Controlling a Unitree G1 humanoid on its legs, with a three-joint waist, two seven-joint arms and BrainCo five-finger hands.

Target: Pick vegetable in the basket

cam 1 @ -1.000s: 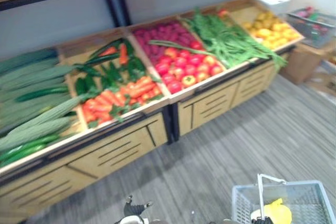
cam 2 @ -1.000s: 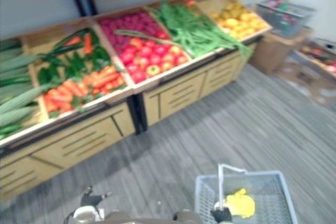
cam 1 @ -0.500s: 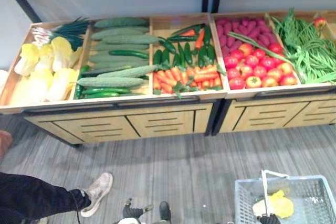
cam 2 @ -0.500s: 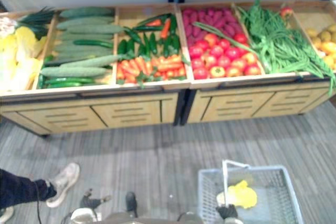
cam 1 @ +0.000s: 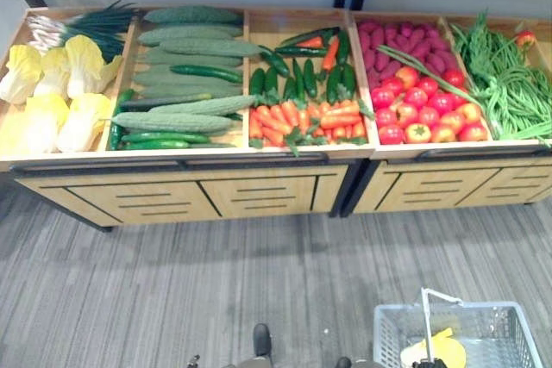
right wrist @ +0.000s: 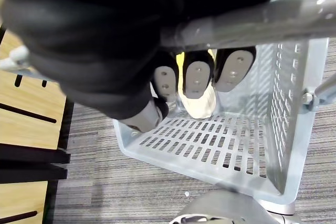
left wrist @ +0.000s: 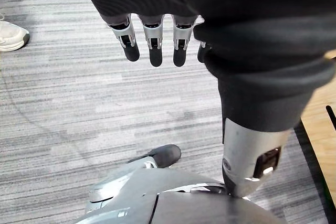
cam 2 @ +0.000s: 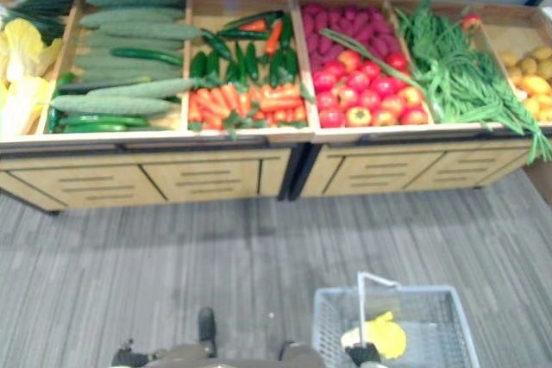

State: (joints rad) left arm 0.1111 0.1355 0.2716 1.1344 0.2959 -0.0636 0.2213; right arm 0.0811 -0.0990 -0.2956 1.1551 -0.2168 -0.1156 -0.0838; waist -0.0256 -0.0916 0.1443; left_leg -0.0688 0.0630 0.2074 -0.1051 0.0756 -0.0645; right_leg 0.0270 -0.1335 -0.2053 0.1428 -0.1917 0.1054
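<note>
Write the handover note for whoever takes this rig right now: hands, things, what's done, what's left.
Left hand: open, fingers straight, over the floor, holding nothing.
Right hand: fingers curled round the handle of the grey basket at the robot's right side.
The basket holds one yellow item.
The produce stand is ahead across the floor: cucumbers, carrots, tomatoes, green beans.
Done: basket in hand.
Left: probably step closer, pick a vegetable with the left hand, put it in the basket.
</note>
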